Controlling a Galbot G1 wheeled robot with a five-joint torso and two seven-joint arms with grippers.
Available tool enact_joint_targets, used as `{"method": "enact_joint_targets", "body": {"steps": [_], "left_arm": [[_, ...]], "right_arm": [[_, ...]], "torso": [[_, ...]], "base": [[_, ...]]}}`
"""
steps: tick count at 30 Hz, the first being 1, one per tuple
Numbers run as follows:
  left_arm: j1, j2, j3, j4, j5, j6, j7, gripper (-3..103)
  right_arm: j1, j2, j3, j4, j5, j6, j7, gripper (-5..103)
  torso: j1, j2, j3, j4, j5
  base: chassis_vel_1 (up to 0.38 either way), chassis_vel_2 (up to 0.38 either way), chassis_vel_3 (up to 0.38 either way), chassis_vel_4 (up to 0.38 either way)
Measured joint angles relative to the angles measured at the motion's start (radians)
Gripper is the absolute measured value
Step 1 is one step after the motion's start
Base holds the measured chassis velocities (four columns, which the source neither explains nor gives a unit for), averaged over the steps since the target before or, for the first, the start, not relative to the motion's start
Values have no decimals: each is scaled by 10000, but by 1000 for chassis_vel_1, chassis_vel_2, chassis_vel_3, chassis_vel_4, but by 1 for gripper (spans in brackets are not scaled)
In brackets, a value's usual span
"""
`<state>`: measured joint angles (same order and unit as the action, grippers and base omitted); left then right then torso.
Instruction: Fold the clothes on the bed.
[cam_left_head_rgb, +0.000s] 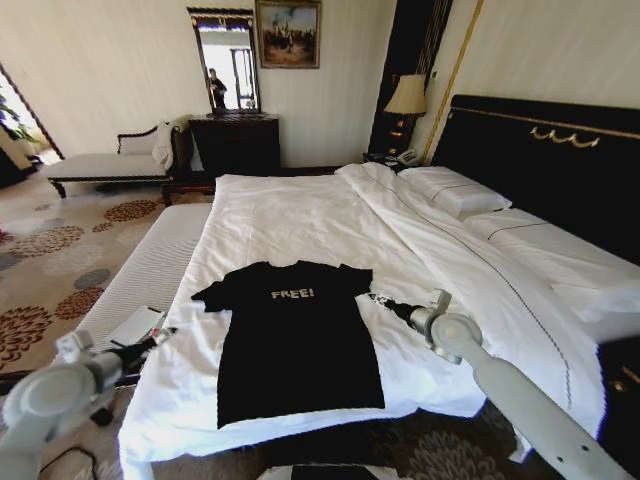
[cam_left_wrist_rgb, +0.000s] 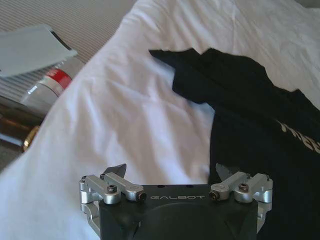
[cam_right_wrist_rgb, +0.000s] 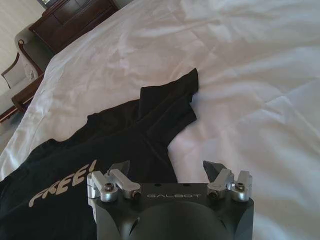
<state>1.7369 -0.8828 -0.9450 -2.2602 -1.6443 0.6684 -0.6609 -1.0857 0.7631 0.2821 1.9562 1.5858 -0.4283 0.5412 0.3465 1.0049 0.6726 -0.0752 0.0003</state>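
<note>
Black T-shirt lies flat, front up, on the near part of the bed, on the white duvet, collar toward the far side, hem close to the near side edge; both short sleeves spread out. White chest lettering reads "FREE!" in the head view; the right wrist view shows the same word slantwise. Left gripper hovers just off the shirt's left sleeve, beside the bed edge — fingers spread apart, nothing between them. Right gripper sits near the right sleeve, over the duvet; its fingers also stand apart and empty. Both gripper bodies carry the mark "GALBOT" in the wrist views. Surroundings: a pale ribbed bench runs along the robot's left side of the bed, with a flat grey-white item on it, and the left wrist view shows a white cylinder with a red band next to that item — its print cannot be read. Pillows lie at the headboard. Beyond the bed: a dark dresser with a mirror, a framed painting, a lit bedside lamp, a white-cushioned chaise, and patterned carpet. Nothing lies on the shirt itself.
</note>
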Motion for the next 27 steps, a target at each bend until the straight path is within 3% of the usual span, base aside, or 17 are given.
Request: {"method": "enact_joint_targets", "body": {"steps": [5, 6, 9, 12, 22, 27], "left_arm": [[669, -304, 574, -418, 532, 66, 4, 100], [1094, -381, 847, -421, 1084, 60, 244, 100], [1349, -415, 1007, -360, 1588, 20, 494, 100], [1635, -489, 1373, -254, 2633, -200, 1132, 100], [1446, -557, 2017, -137, 3382, -391, 1601, 103], [1223, -678, 2567, 64, 3891, -473, 1848, 95]], "right_arm": [[-395, 93, 156, 530, -78, 90, 188, 95], [-526, 113, 244, 759, -161, 136, 248, 98], [-576, 125, 319, 883, -198, 160, 293, 100], [-566, 139, 384, 980, -254, 175, 441, 100], [-547, 231, 373, 826, -545, 195, 538, 100], [-447, 267, 308, 688, -587, 195, 553, 100]], "torso": [[0, 0, 0, -1, 2], [0, 1, 1, 0, -1], [-1, 1, 1, 1, -2], [1, 0, 2, 1, -3], [3, -1, 3, -1, -2], [3, -1, 3, 0, -2]], "base": [[0, 0, 0, 0], [0, 0, 0, 0], [0, 0, 0, 0], [0, 0, 0, 0], [0, 0, 0, 0], [0, 0, 0, 0]]}}
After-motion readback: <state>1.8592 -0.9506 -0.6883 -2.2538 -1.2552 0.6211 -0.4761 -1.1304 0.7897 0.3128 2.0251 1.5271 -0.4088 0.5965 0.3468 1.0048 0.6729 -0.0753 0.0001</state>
